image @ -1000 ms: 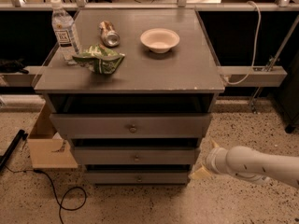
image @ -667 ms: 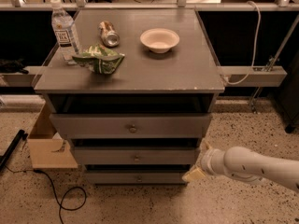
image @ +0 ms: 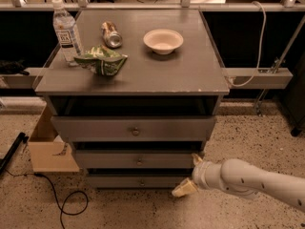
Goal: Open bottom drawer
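Observation:
The grey cabinet point(image: 133, 75) has three drawers. The bottom drawer point(image: 114, 181) is the lowest and slimmest, with a small round knob point(image: 141, 182) at its centre, and its front sits under the middle drawer point(image: 105, 159). The top drawer point(image: 95, 128) has the tallest front. My gripper point(image: 189, 174) comes in from the right on a white arm point(image: 252, 180), low by the right ends of the middle and bottom drawers. It is open, with one cream fingertip point(image: 196, 159) up by the middle drawer and the other point(image: 184, 189) at the bottom drawer's right end. It holds nothing.
On the cabinet top stand a water bottle point(image: 66, 31), a tipped can point(image: 111, 35), a green chip bag point(image: 101, 62) and a white bowl point(image: 163, 40). A cardboard box point(image: 50, 149) and a black cable point(image: 62, 202) lie on the floor at the left. A rail point(image: 257, 78) runs behind at the right.
My gripper has moved a little to the left and down, closer to the right end of the bottom drawer. The drawers have not moved.

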Controlling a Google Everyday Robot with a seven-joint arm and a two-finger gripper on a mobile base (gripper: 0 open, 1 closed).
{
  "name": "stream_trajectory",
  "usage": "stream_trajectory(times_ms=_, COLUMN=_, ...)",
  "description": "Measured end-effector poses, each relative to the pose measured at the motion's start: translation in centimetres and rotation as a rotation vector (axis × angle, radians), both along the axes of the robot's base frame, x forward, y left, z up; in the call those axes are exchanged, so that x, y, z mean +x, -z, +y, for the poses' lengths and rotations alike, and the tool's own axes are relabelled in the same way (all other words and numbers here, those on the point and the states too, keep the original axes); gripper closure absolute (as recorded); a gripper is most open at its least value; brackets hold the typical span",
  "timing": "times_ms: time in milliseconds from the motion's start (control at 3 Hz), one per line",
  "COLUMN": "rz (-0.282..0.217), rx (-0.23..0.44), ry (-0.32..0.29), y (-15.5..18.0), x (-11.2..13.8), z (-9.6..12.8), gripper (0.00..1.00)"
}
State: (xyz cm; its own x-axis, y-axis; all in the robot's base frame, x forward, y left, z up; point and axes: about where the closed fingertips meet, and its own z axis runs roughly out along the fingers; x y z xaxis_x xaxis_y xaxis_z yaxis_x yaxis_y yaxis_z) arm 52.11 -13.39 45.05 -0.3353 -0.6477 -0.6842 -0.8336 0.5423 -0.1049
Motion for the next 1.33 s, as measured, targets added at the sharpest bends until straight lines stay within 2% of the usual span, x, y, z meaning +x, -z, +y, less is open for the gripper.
stream_trajectory(times_ms=333, rz=-0.021, rx=0.021, ry=-0.033, y=0.1, x=-3.1, z=2.2, gripper=0.00)
stream_trajectory(times_ms=667, rz=-0.030, rx=0.027, ry=-0.041, y=0.9, x=-4.4, z=3.3, gripper=0.00)
stream_trajectory(times_ms=1000, rz=0.015, rx=0.024, ry=0.016, y=2.6, x=-2.0, z=3.1, gripper=0.00)
stream_trajectory(times_ms=1333, rz=0.029, rx=0.004, ry=-0.032, y=3.4, x=-1.3, z=5.1, gripper=0.00)
